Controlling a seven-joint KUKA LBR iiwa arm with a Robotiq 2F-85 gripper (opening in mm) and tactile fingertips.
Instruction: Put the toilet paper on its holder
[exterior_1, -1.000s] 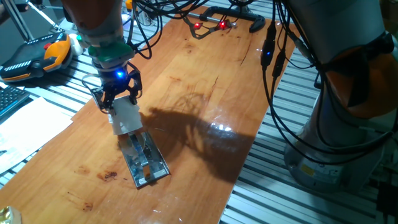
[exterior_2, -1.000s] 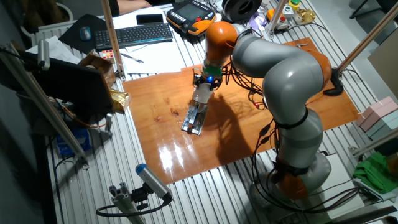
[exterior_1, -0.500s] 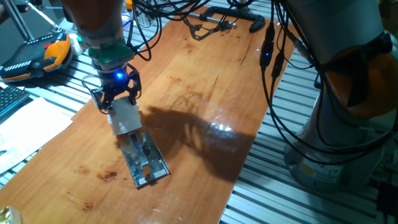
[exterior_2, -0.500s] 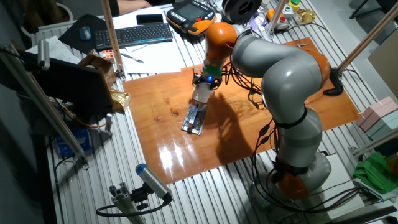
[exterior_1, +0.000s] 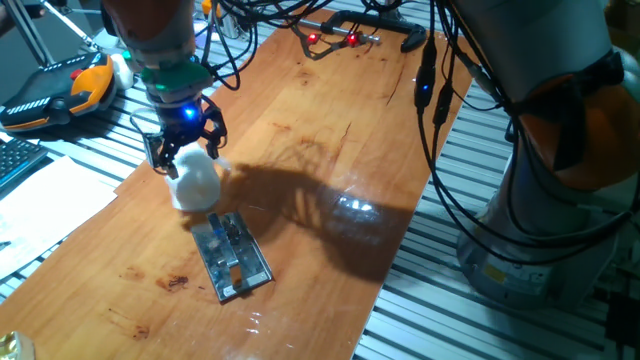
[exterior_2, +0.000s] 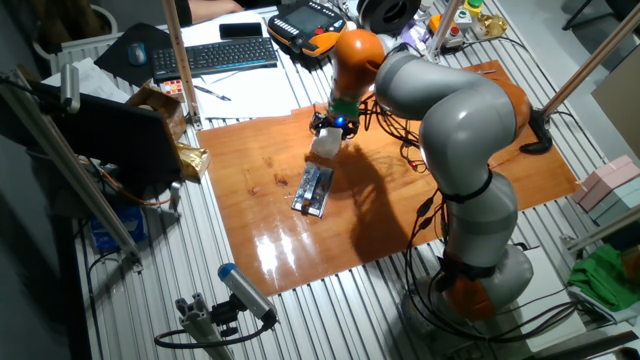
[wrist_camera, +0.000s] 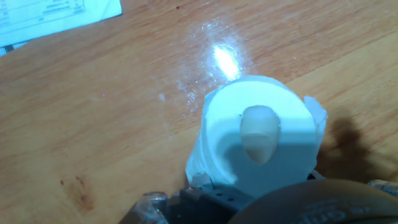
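Observation:
The toilet paper (exterior_1: 195, 184) is a white roll standing just beyond the far end of the holder (exterior_1: 233, 260), a shiny grey metal plate on the wooden table. In the hand view the roll (wrist_camera: 221, 140) is seen end-on, with its open core showing. My gripper (exterior_1: 184, 155) hangs just above the roll with its fingers spread to either side and is not gripping it. In the other fixed view the gripper (exterior_2: 332, 126) is over the roll (exterior_2: 323, 148) and the plate (exterior_2: 314, 190).
An orange-black teach pendant (exterior_1: 60, 85) and white papers (exterior_1: 40, 210) lie left of the table. Cables (exterior_1: 330, 30) run across its far end. A keyboard (exterior_2: 215, 55) lies behind. The arm's grey body (exterior_2: 470, 150) stands at the right.
The gripper has let go of the roll. The roll, squeezed flat between the fingers before, now sits rounded beside the holder.

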